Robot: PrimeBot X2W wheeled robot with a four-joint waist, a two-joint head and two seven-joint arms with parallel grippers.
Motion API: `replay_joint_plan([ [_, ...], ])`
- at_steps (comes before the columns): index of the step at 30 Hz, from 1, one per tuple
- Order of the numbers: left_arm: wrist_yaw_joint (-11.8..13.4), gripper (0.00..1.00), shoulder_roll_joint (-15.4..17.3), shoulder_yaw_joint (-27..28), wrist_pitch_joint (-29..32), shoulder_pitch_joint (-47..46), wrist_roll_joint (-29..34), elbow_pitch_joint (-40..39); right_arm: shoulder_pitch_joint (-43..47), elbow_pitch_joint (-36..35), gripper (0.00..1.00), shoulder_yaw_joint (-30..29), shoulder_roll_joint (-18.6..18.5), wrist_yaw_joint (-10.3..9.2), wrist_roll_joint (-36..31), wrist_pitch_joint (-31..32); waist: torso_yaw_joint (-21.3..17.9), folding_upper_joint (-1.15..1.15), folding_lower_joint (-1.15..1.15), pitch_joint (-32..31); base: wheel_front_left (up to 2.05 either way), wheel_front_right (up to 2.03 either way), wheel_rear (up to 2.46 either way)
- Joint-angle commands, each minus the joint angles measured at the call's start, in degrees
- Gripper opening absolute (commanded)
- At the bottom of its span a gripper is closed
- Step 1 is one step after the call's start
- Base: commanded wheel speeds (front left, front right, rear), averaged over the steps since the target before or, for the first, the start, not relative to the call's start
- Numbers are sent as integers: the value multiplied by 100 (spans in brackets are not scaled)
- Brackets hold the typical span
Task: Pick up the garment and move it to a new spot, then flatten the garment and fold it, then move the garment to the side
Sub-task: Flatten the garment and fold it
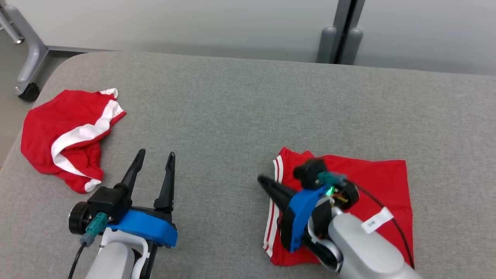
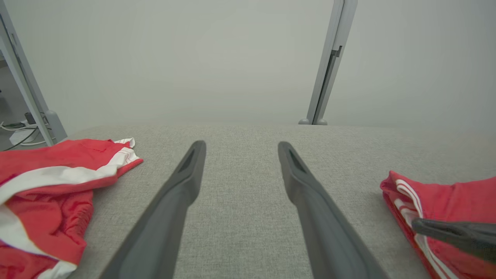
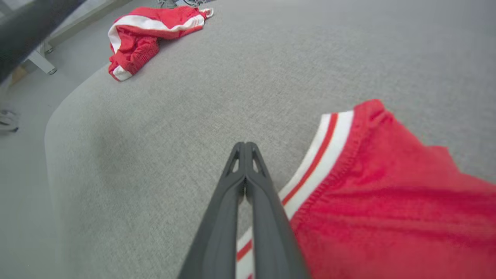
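– Red folded shorts [image 1: 372, 182] lie flat on the right side of the grey counter [image 1: 232, 108]. Where is the right end effector [image 1: 265, 181]?
– It hangs low over their left edge, by the white stripes [image 3: 343, 124]. Its two fingers are pressed together with nothing between them. The tips poke out past the stripes, over bare counter. I cannot tell if it touches the cloth.
– And the left end effector [image 1: 156, 154]?
– Its fingers are spread wide and hold nothing. It sits between the folded shorts and the crumpled shorts [image 1: 66, 131] far off on the left.
– So which step is this?
– I think the folding is done. The shorts look neat and square. What is left is to move them to the side.
– What does that need?
– The right fingers must open, slip around the striped edge, pinch all the layers, and drag gently so the fold does not fall open.
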Motion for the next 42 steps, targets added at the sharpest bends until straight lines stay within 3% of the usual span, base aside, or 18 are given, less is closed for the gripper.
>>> replay_joint_plan([
  [1,-2,100,40,70,-26,92,-17,-29,-166,-148,0,-154,-17,2,177,-295,-82,0,-1,-50,0,0,0],
  [2,11,100,52,109,-27,118,-20,-39,-184,-225,0,-242,-15,2,246,-460,-121,0,-1,-74,0,0,0],
  [3,31,100,71,155,-27,144,-24,-55,-194,-296,47,-353,-19,1,247,-631,-175,0,-1,-109,0,0,0],
  [4,42,100,79,183,-27,167,-23,-73,-191,-365,100,-478,-19,1,228,-786,-221,0,-1,-138,0,0,0],
  [10,117,100,148,418,-27,438,-63,-188,297,-800,100,-1702,-23,1,-541,-1302,-570,0,-1,-358,0,0,0],
  [18,226,100,192,693,-26,783,-101,-412,1502,-2176,100,-3400,-183,2,-1759,-1047,-981,0,-1,-470,0,0,0],
  [27,297,100,171,929,-25,1207,-143,-468,2422,-3055,100,-3932,-219,2,-1927,-684,-1264,0,-1,-680,0,0,0],
  [42,255,100,81,921,-25,1448,-80,-399,3000,-3142,100,-4192,-180,2,-1901,-492,-1309,0,-1,-977,0,0,0],
])
